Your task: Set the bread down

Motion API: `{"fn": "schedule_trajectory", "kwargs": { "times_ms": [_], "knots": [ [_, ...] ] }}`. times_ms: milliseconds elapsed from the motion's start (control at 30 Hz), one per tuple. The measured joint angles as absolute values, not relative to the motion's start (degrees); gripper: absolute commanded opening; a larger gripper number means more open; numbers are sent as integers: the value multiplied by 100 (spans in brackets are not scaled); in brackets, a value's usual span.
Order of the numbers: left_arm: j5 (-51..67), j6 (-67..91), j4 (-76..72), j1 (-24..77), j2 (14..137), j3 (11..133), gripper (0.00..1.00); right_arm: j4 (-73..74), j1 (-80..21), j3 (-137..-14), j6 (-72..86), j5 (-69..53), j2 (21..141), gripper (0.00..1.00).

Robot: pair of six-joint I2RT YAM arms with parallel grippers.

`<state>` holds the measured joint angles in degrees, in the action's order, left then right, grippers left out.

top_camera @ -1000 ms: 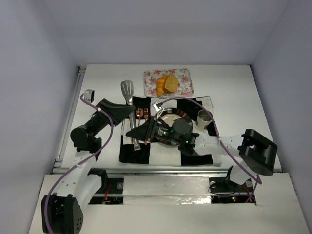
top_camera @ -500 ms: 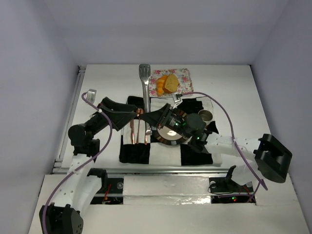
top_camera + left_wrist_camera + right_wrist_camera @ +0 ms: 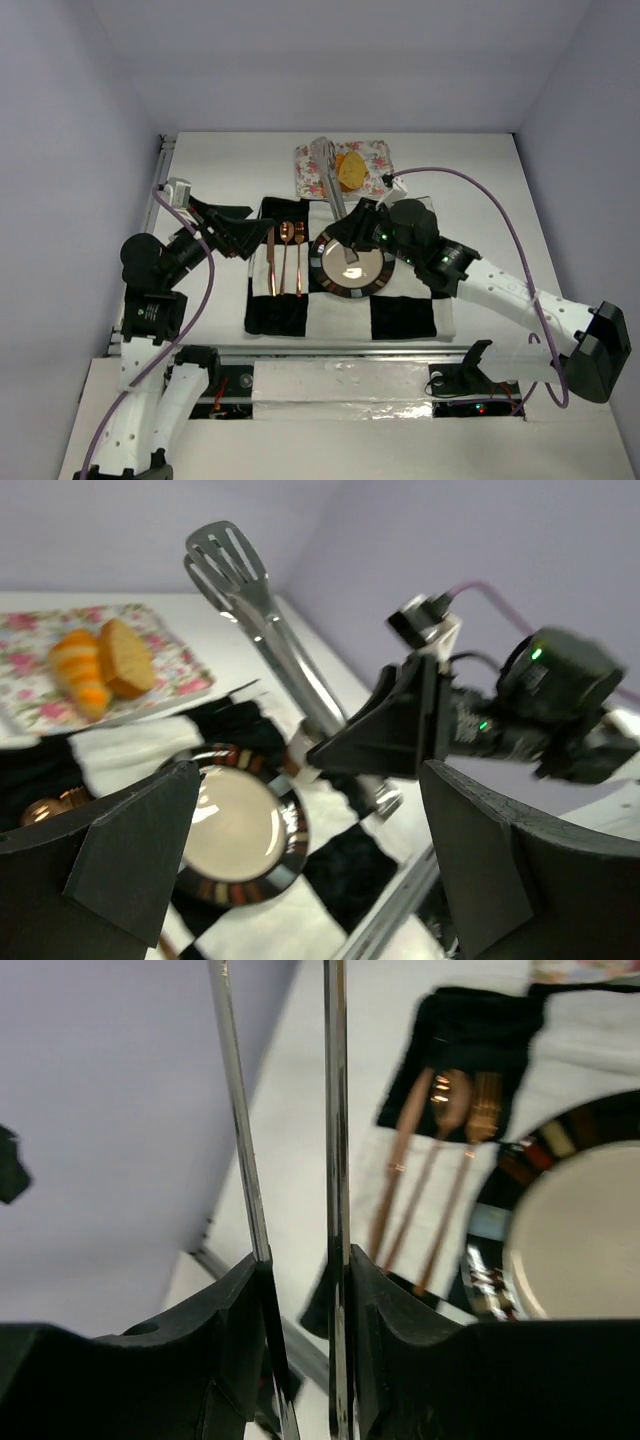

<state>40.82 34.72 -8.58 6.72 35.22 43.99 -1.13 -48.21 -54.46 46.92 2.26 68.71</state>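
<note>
The bread (image 3: 350, 172) lies on the floral tray (image 3: 378, 152) at the table's far side, the slice (image 3: 125, 658) touching the croissant (image 3: 78, 670), both well apart from the plate (image 3: 319, 263). The right gripper (image 3: 300, 1295) clamps the tongs (image 3: 327, 178) low on their handles, pinching the arms partway together, so the heads reach toward the tray, probably to lift a piece cleanly. The left gripper (image 3: 245, 233) hangs wide open and empty beside the cutlery (image 3: 285, 258), clear of that reach.
</note>
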Motion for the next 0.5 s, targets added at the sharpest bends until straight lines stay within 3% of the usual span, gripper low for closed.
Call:
{"fn": "schedule_trajectory", "kwargs": {
  "times_ms": [500],
  "knots": [
    [3310, 2357, 410, 672, 2971, 3669, 89, 2630, -3859, -6958, 2989, 1017, 8604, 39]
  ]
}}
